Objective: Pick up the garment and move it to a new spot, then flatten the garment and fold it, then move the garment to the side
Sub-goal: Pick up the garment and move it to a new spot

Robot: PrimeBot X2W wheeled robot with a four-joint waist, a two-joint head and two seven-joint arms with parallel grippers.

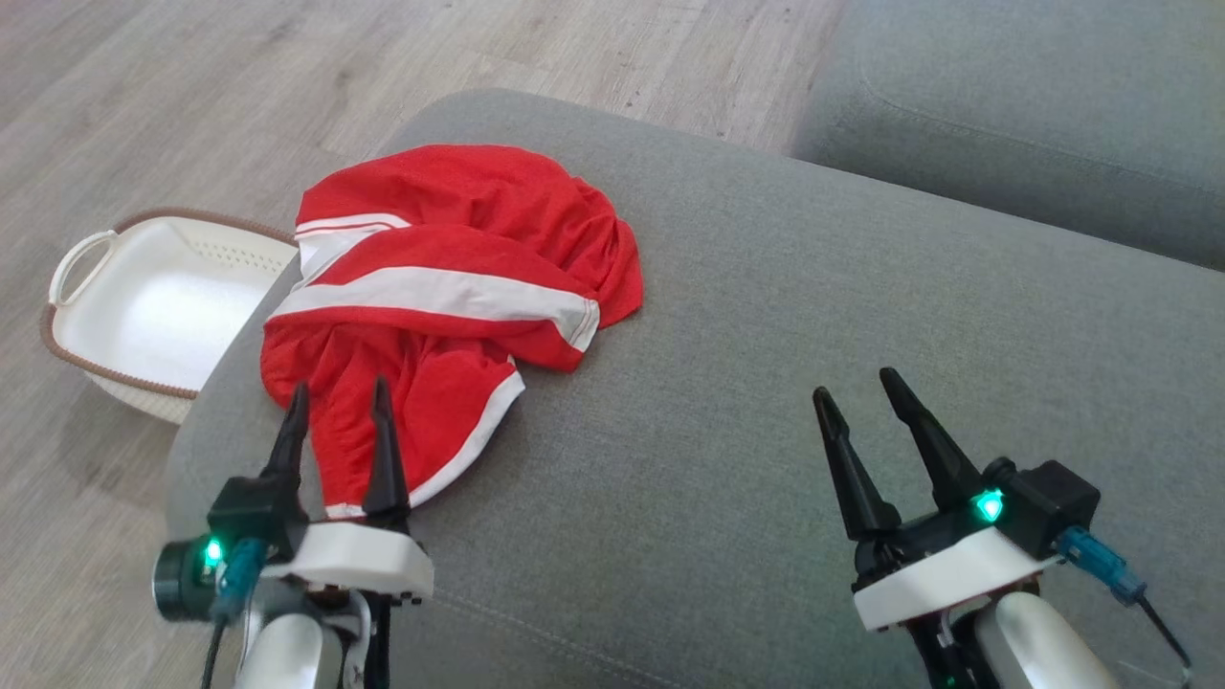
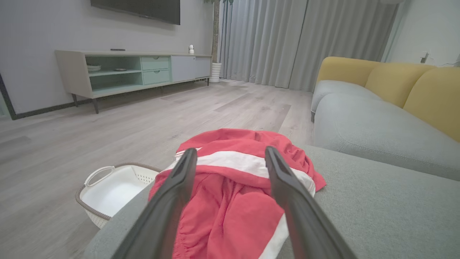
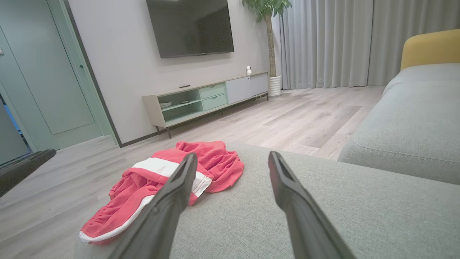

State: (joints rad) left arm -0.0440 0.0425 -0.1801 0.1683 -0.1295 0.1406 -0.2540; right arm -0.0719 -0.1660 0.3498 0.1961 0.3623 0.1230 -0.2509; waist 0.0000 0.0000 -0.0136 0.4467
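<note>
The garment [image 1: 450,287] is a red piece with white stripes, lying crumpled on the left part of a grey sofa cushion [image 1: 766,364]. My left gripper [image 1: 340,402] is open, its fingers pointing over the garment's near hem, nothing between them. In the left wrist view the garment [image 2: 230,194] lies just beyond and between the spread fingers. My right gripper [image 1: 857,392] is open over bare cushion, well to the right of the garment. In the right wrist view the garment [image 3: 169,176] sits ahead and to the left of the fingers.
A white basket [image 1: 144,306] with a brown rim stands on the wooden floor [image 1: 191,77] left of the cushion, partly hidden by its edge. Another grey sofa seat [image 1: 1034,96] lies at the far right. A low TV cabinet [image 2: 133,70] stands against the far wall.
</note>
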